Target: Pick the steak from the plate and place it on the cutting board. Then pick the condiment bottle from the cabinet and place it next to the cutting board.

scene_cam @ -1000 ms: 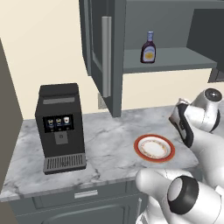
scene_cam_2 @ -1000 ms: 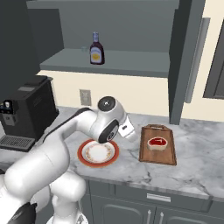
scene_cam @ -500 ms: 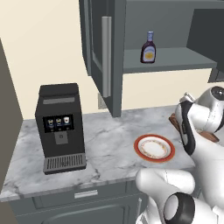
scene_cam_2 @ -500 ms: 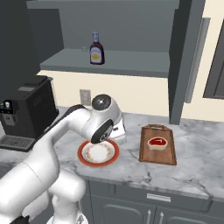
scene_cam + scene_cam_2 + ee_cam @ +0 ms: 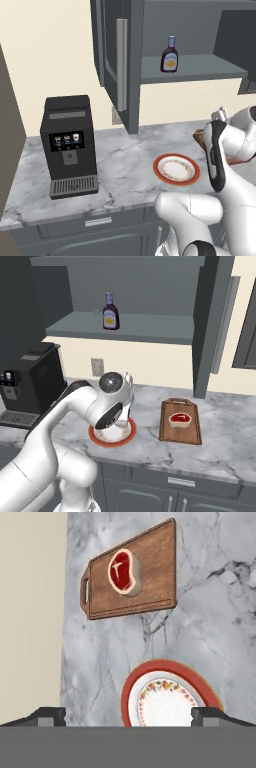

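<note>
In the hand view the gripper (image 5: 127,714) is spread wide with nothing between its fingertips (image 5: 47,714), which stand at the far left and far right of the lower edge. The plate (image 5: 131,694) sits between them at 6 o'clock, bare of food, its red rim and patterned centre showing. The board (image 5: 150,587) lies at 12 o'clock from the plate, well apart from it on the marble counter (image 5: 200,637), its handle pointing toward the cream wall (image 5: 30,612) at 9 o'clock. The steak (image 5: 123,571) rests flat on the board, toward the handle end. In the right base view the steak (image 5: 179,419) lies on the board (image 5: 181,431) at 3 o'clock from the plate (image 5: 127,436), which the arm's wrist partly covers. The bottle (image 5: 110,312) stands upright on the open cabinet's shelf (image 5: 150,331), at 12 o'clock from the plate. In the left base view the bottle (image 5: 170,55) stands on the shelf just right of the open door (image 5: 120,65), the plate (image 5: 176,169) lies on the counter below it, and a coffee machine (image 5: 70,145) stands at 9 o'clock from the plate, well apart.
</note>
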{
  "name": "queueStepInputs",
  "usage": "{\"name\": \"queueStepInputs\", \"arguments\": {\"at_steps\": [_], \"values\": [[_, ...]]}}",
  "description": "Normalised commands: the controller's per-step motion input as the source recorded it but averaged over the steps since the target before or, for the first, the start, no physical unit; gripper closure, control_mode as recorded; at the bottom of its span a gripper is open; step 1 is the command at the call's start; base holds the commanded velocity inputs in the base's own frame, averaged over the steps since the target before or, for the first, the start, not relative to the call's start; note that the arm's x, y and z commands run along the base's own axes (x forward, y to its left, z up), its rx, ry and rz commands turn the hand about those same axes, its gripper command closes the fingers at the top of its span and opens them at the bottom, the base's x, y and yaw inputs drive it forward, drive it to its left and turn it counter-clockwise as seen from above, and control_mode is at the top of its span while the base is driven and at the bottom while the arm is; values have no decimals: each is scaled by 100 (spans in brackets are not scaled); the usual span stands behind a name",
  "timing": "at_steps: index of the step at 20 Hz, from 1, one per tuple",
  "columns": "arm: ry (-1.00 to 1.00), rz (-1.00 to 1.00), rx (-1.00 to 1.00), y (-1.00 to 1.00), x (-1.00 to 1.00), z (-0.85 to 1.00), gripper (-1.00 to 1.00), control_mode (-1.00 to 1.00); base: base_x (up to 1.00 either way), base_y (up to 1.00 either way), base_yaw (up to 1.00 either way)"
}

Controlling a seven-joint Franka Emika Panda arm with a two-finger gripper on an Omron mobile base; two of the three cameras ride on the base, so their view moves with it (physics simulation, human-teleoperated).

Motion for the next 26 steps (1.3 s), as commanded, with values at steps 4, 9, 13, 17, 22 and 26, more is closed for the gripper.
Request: {"name": "queueStepInputs", "arguments": {"at_steps": [4, 9, 13, 17, 22, 26], "values": [[-3, -15, 30, 14, 1, 0, -100, -100, 0, 0, 0], [0, -8, 21, 0, 16, 0, -100, -100, 0, 0, 0], [0, -9, 23, 0, 7, 0, -100, -100, 0, 0, 0], [0, -6, 27, 0, 0, 0, -100, -100, 0, 0, 0], [0, -2, 23, 0, 0, 0, -100, -100, 0, 0, 0], [0, -3, 13, 18, -5, 0, -100, -100, 0, 0, 0]]}}
